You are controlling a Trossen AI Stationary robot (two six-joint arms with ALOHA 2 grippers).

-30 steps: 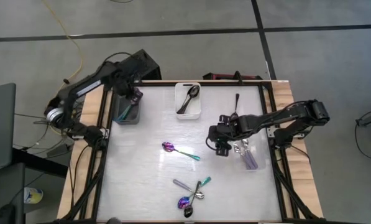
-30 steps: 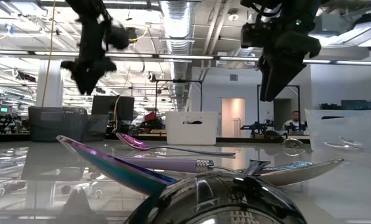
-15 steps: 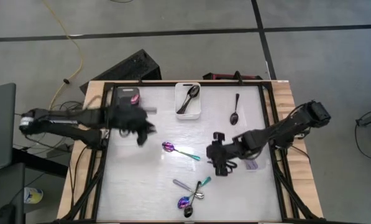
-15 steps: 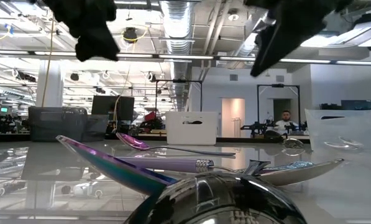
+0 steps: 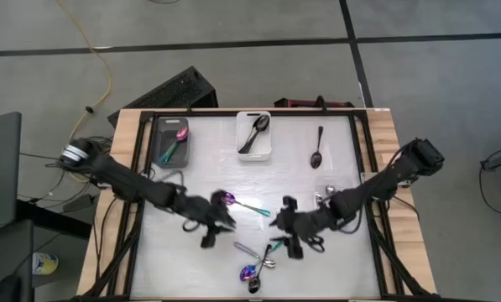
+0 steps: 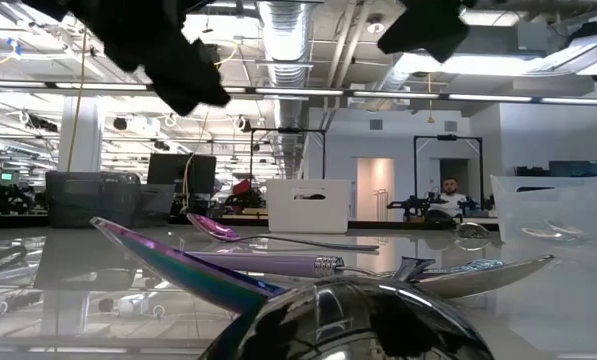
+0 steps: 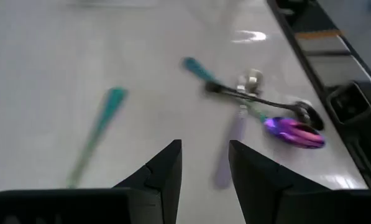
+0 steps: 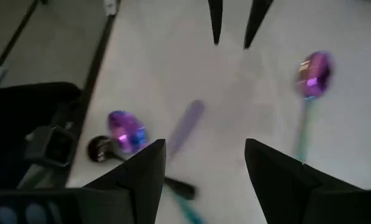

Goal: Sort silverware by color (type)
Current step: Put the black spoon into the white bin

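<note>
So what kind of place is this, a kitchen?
Probably not: it looks like a big robotics lab or workshop. Exposed ceiling ducts run overhead, desks with monitors fill the room behind, and the white table sits in a black frame on bare concrete floor.

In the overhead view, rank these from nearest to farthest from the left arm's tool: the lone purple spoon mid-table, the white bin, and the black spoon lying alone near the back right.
Measured from the left tool, low on the table's left-centre:
1. Lone purple spoon, right beside it at mid-table.
2. White bin, at the back centre, holding black spoons.
3. Black spoon, alone toward the back right.
</note>
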